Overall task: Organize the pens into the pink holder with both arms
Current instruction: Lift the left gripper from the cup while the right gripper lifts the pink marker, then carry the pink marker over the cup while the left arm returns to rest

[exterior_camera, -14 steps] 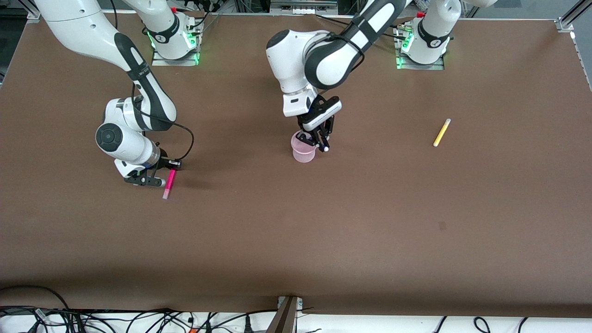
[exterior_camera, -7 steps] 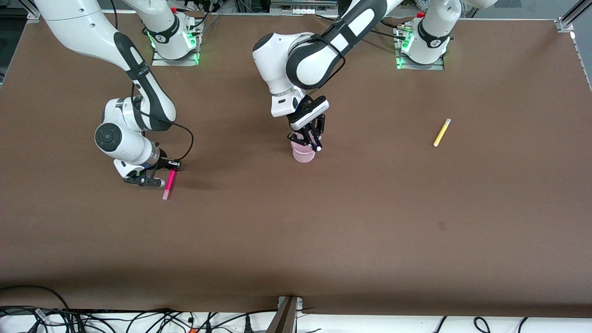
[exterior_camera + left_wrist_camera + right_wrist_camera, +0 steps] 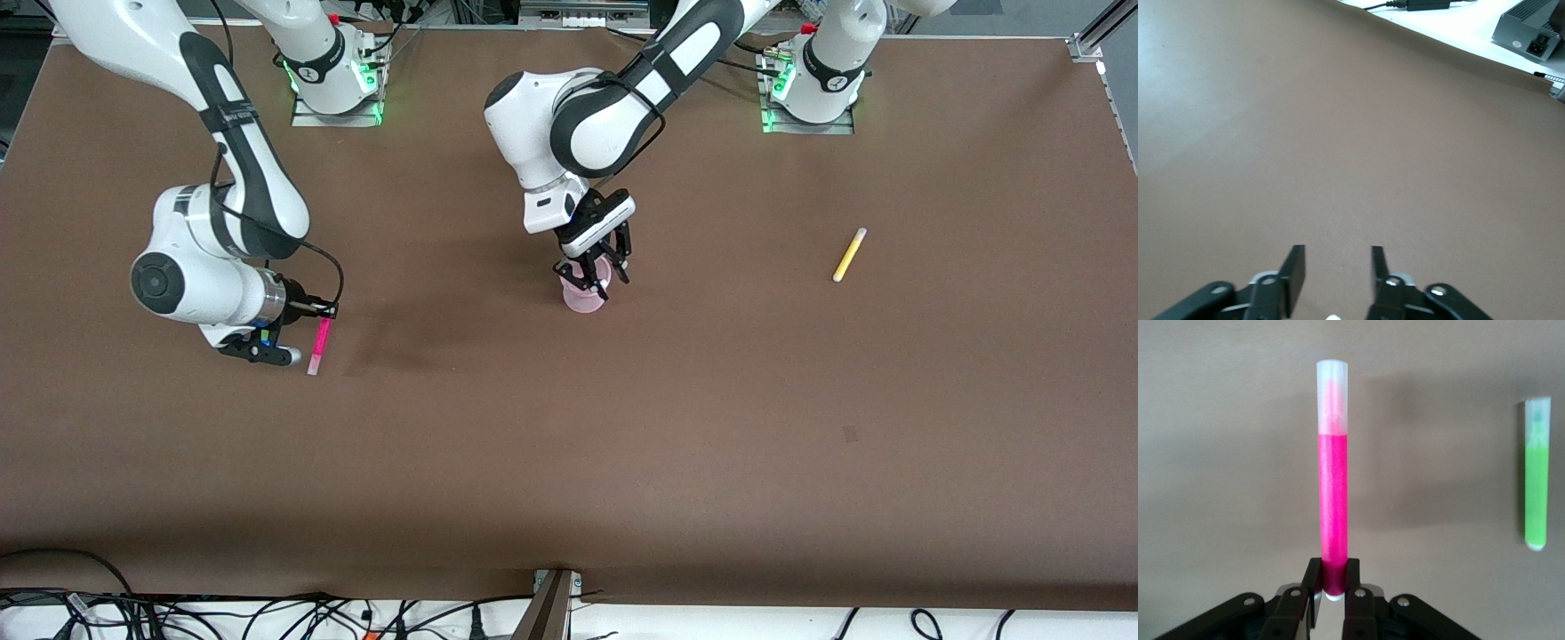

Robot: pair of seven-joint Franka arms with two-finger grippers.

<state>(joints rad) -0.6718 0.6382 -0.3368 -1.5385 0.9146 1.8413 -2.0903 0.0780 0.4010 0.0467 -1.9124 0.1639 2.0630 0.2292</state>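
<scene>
My right gripper is shut on one end of the magenta-pink pen, which hangs just above the table toward the right arm's end. In the right wrist view the fingers clamp that pen, and a green pen lies on the table beside it. Directly over the pink holder, mid-table, my left gripper stands open. The left wrist view shows that gripper with nothing between its fingers but a small pale tip low in the gap. A yellow pen lies toward the left arm's end.
The brown table stretches wide on the side nearer the front camera. Cables and a metal bracket run along that near edge. Both arm bases stand at the back edge.
My left gripper has come over the holder and opened; the dark white-tipped pen it held no longer shows. My right arm has lifted the magenta-pink pen and shifted toward its own end.
</scene>
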